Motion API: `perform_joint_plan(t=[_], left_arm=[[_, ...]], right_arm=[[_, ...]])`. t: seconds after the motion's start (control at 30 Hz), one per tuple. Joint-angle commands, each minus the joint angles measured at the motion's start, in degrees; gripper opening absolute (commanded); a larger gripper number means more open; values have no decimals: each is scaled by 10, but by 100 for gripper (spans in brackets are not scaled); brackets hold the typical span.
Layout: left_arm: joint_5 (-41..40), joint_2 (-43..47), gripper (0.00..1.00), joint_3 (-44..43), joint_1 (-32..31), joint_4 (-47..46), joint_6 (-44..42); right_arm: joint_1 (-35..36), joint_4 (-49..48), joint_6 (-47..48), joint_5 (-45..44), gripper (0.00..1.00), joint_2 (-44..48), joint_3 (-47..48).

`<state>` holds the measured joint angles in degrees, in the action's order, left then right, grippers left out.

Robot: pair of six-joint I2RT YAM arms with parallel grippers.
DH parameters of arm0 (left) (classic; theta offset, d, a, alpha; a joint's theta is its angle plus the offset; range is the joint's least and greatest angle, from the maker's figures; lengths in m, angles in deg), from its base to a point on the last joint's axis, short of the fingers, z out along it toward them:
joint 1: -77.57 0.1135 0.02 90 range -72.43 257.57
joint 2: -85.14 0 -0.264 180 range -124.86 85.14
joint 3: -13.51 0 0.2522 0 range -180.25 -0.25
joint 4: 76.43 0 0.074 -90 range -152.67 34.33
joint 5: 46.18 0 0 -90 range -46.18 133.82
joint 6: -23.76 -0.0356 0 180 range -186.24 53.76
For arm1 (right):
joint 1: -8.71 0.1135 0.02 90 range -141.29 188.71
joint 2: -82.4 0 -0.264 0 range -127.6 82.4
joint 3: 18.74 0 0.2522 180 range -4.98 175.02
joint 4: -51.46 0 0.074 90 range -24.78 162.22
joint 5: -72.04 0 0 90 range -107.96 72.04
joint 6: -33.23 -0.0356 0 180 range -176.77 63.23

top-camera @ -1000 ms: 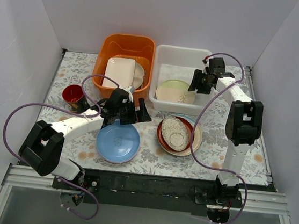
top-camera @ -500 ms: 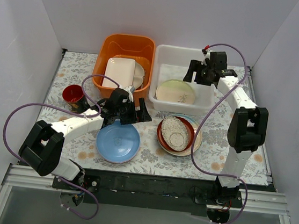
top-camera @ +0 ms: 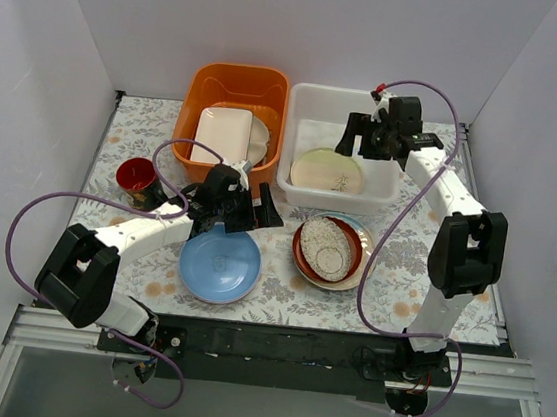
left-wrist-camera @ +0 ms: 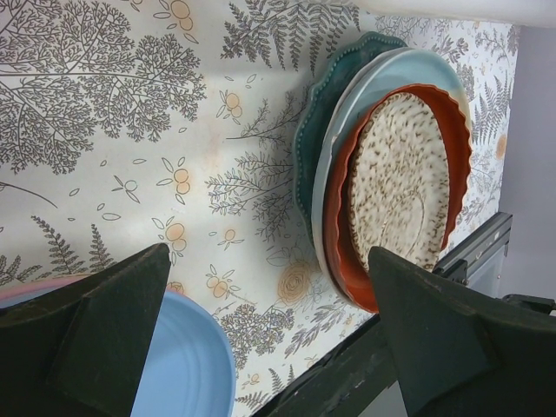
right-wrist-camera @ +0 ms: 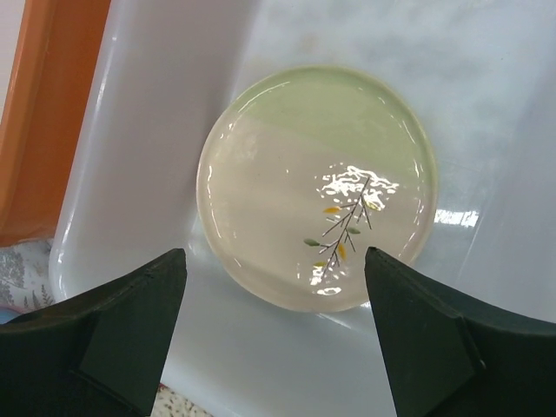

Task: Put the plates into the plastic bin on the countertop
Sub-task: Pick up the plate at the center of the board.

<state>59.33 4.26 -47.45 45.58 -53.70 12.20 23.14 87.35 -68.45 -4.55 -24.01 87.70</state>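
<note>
right pincer (right-wrist-camera: 274, 339) gaping wide, gripping nothing | cream leaf plate (right-wrist-camera: 317, 187) lying directly beneath it in plastic bin (right-wrist-camera: 130, 130) | left pincer (left-wrist-camera: 269, 347) hanging wide, light blue plate (left-wrist-camera: 178, 365) lying partly beneath it

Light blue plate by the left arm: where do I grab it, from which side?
Take the light blue plate by its raised far rim, nearest the left gripper, coming down from above, one finger inside. It lies flat on another plate, so probably only the rim offers purchase.
</note>
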Motion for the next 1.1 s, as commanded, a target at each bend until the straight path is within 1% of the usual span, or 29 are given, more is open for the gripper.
perform_joint_plan(t=[0.0, 0.27, 0.67, 1.07], left_arm=[[10, 14, 98, -12, 3, -1, -1], [12, 8, 98, -16, 3, -7, 3], [29, 6, 98, -11, 3, -22, 9], [34, 0, 98, -3, 2, -33, 14]], right_arm=[[9, -14, 17, 10, 91, 57, -25], [13, -31, 14, 17, 91, 145, -124], [24, -24, 5, 29, 89, 259, -227], [32, -8, 10, 50, 84, 309, -318]])
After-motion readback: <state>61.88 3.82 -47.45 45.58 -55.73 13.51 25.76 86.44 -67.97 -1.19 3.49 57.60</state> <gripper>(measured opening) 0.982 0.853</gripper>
